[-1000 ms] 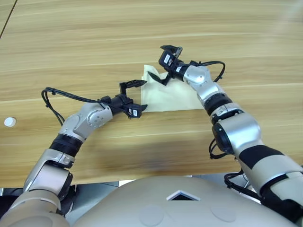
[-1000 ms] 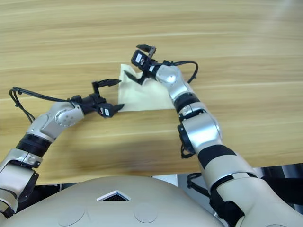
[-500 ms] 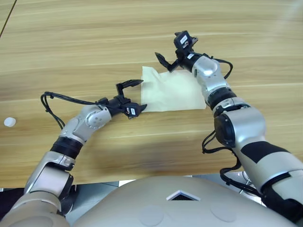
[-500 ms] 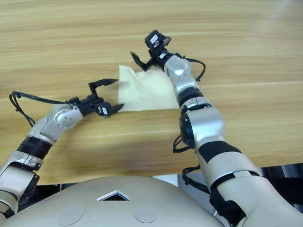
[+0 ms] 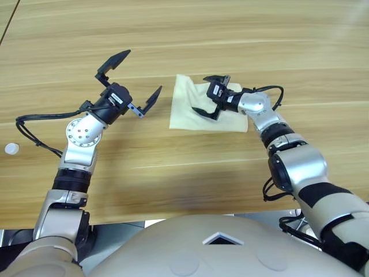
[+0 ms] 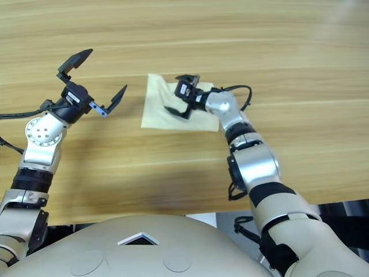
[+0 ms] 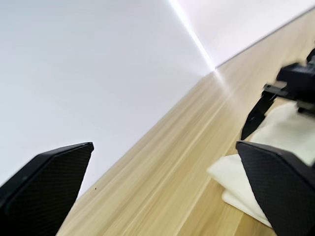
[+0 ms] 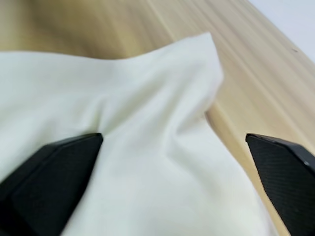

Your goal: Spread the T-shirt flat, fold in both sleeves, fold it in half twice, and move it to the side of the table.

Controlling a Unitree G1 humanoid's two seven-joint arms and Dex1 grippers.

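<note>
The T-shirt point(image 5: 184, 109) lies on the wooden desk point(image 5: 242, 34) as a small cream packet, folded to roughly a rectangle, a little to the robot's right of the middle; its near edge runs fairly straight, and its far left corner comes to a point; the cloth is creased and slightly bunched near the right arm; in the left wrist view the stacked layers show along its edge.

The right claw point(image 5: 203, 95) sits over the T-shirt's right half with its two fingers spread wide, one toward the far edge of the cloth and one toward the near edge; it grips nothing; in the right wrist view the pale cloth runs between the two dark fingertips point(image 8: 54, 177), with a fold rising between them; whether either tip presses on the cloth I cannot tell.

The left claw point(image 5: 144, 70) hangs raised above the bare desk to the left of the T-shirt, clear of it, its fingers also spread wide and holding nothing; one finger points up and away from the robot, the other toward the T-shirt's left edge; its wrist view looks across the desk to the T-shirt and the right claw beyond.

A small white round cap point(image 5: 11, 149) rests on the desk far to the left, well apart from the T-shirt and both arms.
</note>
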